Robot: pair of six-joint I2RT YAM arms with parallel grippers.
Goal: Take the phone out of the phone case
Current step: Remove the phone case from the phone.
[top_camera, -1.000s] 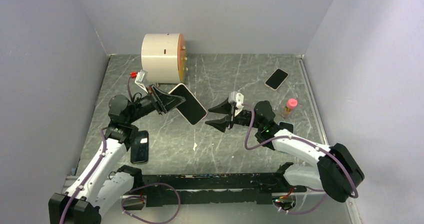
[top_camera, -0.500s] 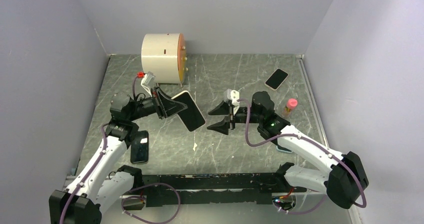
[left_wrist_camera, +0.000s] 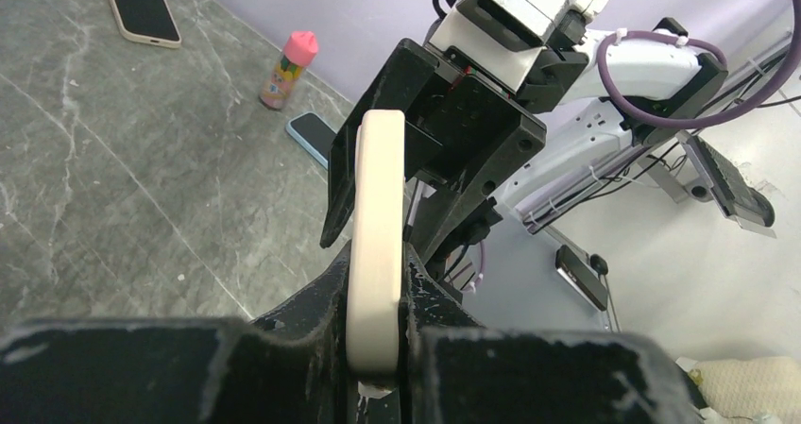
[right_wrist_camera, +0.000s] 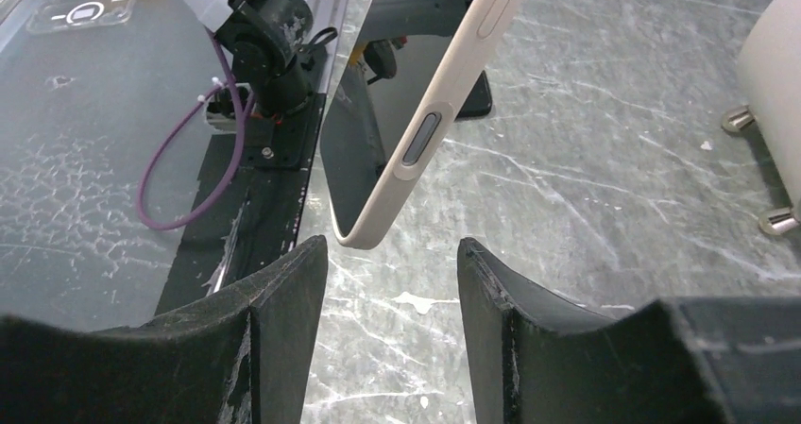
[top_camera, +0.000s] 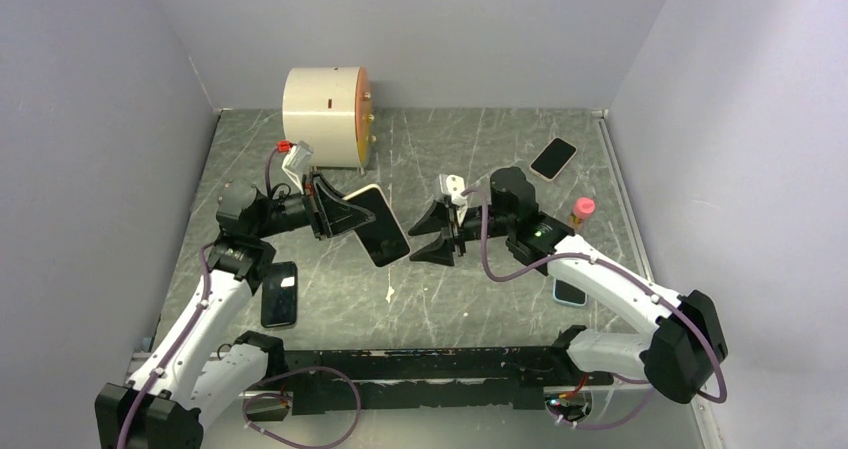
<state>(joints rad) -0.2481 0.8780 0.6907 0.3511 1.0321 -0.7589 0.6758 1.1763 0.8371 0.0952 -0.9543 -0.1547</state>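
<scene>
The left gripper (top_camera: 345,214) is clamped on one end of the phone (top_camera: 382,231), which sits in its cream case (left_wrist_camera: 378,245) and is held tilted above the desk (top_camera: 480,149). Its fingers hide that end. The right gripper (top_camera: 420,241) stands open at the free corner, apart from it. The right wrist view cuts off the phone's upper part.

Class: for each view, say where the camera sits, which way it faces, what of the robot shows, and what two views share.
Top external: above and behind, looking down on the table; left arm and right arm show.
Left wrist: looks along the left gripper toward the right gripper; own fingers show.
Right wrist: faces leftward at the cased phone; own fingers show.
Shared: both wrist views see that phone.
</scene>
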